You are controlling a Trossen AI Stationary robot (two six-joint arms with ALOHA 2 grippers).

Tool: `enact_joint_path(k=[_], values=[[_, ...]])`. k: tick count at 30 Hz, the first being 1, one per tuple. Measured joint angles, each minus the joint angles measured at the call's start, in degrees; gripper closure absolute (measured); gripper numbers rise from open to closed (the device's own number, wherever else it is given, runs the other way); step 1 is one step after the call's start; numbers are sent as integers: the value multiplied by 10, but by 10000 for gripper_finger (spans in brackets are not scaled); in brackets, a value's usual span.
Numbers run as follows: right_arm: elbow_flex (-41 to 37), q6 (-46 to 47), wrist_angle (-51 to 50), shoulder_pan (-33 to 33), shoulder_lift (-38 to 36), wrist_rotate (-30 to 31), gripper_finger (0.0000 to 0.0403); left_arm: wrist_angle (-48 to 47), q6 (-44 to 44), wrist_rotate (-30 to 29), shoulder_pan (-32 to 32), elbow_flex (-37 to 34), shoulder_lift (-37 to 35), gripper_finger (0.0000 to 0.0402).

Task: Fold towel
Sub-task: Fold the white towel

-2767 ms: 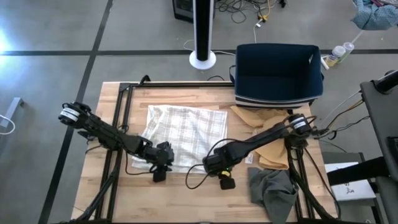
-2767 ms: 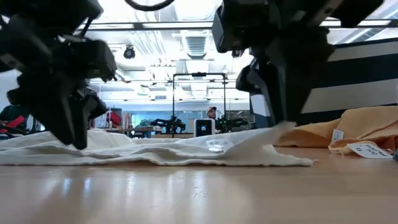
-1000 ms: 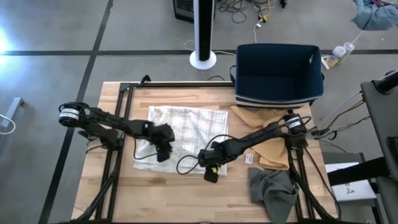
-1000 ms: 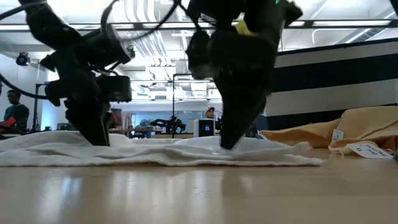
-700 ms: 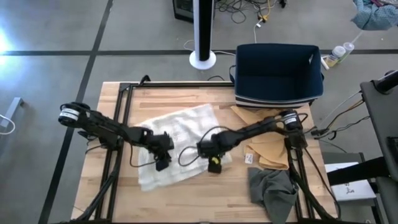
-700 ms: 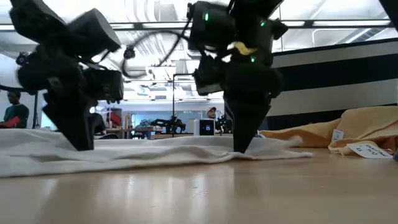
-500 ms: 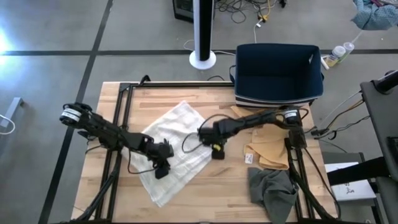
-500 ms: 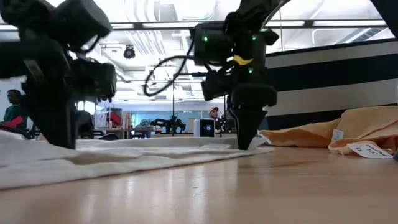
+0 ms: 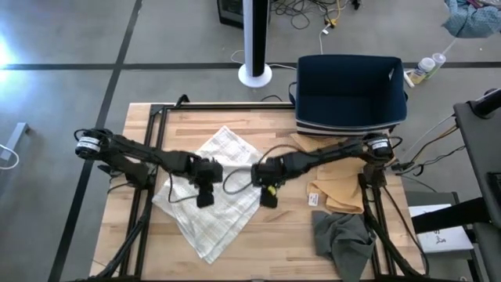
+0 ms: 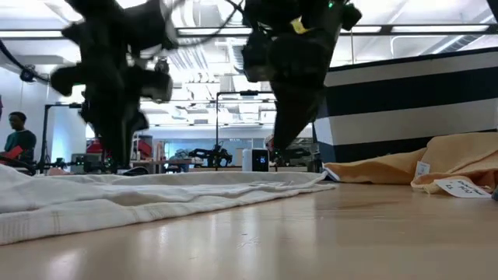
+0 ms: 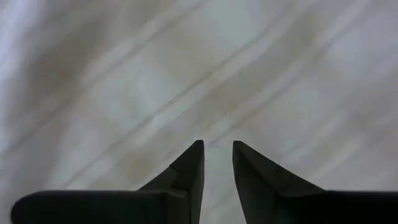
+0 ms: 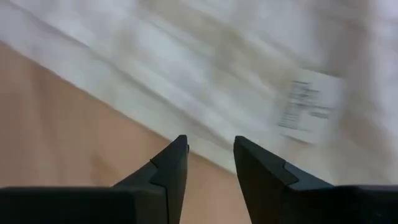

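Note:
The white checked towel lies flat on the wooden table, turned so that its corners point at the table's edges like a diamond. It also shows in the low view. My left gripper hovers just above the towel's middle, its fingers a narrow gap apart. My right gripper hovers over the towel's right corner, beside bare wood, its fingers also a little apart. A white label lies on the towel there.
A dark blue bin stands at the far right. A tan cloth lies in front of it, and a grey cloth lies at the near right. Dark rails run along the table's left side.
Both grippers, pressed down on the towel, have swung it flat on the table, my left going toward the near edge and my right toward the far edge. The towel has turned from square with the table to a diamond and slid left. Both grippers have then risen off it.

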Motion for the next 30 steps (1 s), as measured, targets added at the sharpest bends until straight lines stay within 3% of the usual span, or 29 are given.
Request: enact_joint_path(k=[4,7,10,15,20,23,27,30], values=[[-1,38,44,40,27,2,271,1,25,2,53,-62,-4,326],[-1,40,55,47,52,2,270,45,34,45,63,-105,-10,326],[-1,27,39,33,74,3,273,94,0,104,44,-126,-11,326],[2,-53,-27,-27,74,47,282,142,-94,121,-7,-118,-14,326],[2,-120,-95,-107,49,84,290,173,-134,116,-42,-68,-17,326],[2,-110,-110,-135,15,78,294,114,-101,89,-39,-37,-18,326],[0,-67,-115,-143,-24,4,294,17,-28,20,-28,-1,-20,326],[-2,11,-116,-130,-41,-30,288,-11,-2,0,-22,2,-21,326]])
